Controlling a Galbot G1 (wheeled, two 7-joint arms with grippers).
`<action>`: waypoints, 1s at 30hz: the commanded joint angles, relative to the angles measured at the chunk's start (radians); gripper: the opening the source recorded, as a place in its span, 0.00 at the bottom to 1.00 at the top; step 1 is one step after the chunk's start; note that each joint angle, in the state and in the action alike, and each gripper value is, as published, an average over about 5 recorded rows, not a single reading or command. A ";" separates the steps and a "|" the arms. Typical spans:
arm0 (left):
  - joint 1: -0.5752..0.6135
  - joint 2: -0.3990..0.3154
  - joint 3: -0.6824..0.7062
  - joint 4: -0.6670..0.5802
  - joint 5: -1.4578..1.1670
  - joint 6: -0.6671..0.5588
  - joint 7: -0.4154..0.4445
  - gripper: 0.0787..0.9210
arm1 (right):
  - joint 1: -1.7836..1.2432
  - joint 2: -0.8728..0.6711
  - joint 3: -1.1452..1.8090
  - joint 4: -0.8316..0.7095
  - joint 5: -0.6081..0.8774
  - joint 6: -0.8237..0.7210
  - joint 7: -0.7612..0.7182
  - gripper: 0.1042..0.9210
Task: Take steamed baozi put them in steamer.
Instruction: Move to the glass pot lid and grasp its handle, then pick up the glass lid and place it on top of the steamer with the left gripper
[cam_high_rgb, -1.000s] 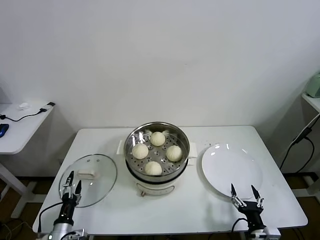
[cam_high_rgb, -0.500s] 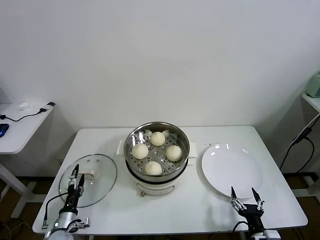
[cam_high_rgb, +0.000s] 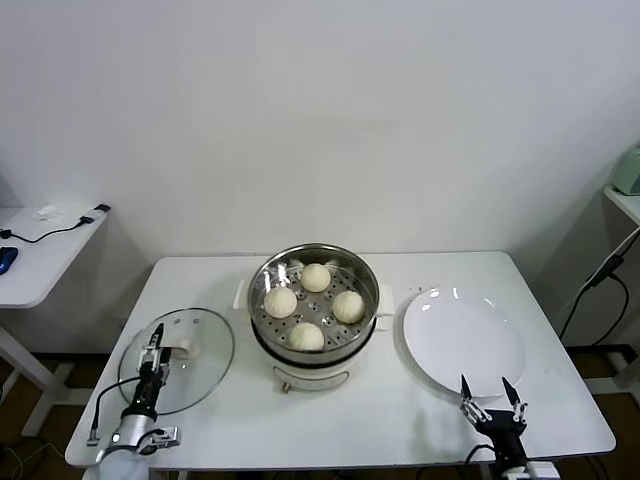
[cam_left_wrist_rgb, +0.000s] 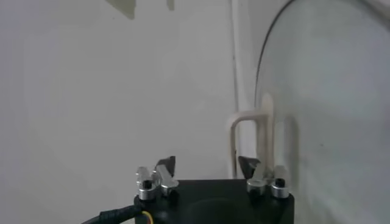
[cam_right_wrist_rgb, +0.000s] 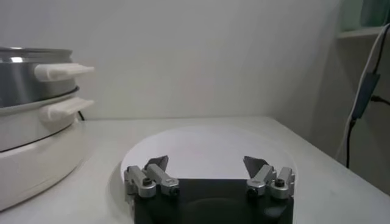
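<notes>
Judging from the table, my work looks unfinished: all 4 steamed baozi (cam_high_rgb: 314, 305) sit inside the steamer (cam_high_rgb: 315, 262). My left gripper (cam_high_rgb: 153, 347) and right gripper (cam_high_rgb: 488, 388) hang low, fingers apart, holding nothing.

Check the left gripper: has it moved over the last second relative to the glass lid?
Yes. The left gripper has shifted slightly right over the glass lid, toward its white handle, which stayed put, and its fingers now look closer together.
</notes>
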 joint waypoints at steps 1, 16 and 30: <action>-0.029 0.005 -0.001 0.079 0.037 -0.024 -0.019 0.67 | -0.007 -0.002 0.002 0.004 0.005 -0.001 -0.006 0.88; -0.038 -0.004 -0.008 0.084 0.019 -0.024 -0.030 0.16 | -0.002 0.004 0.002 0.013 0.012 -0.004 -0.009 0.88; 0.206 0.101 -0.087 -0.558 -0.396 0.333 0.323 0.07 | -0.010 0.003 0.006 0.042 0.004 -0.024 -0.005 0.88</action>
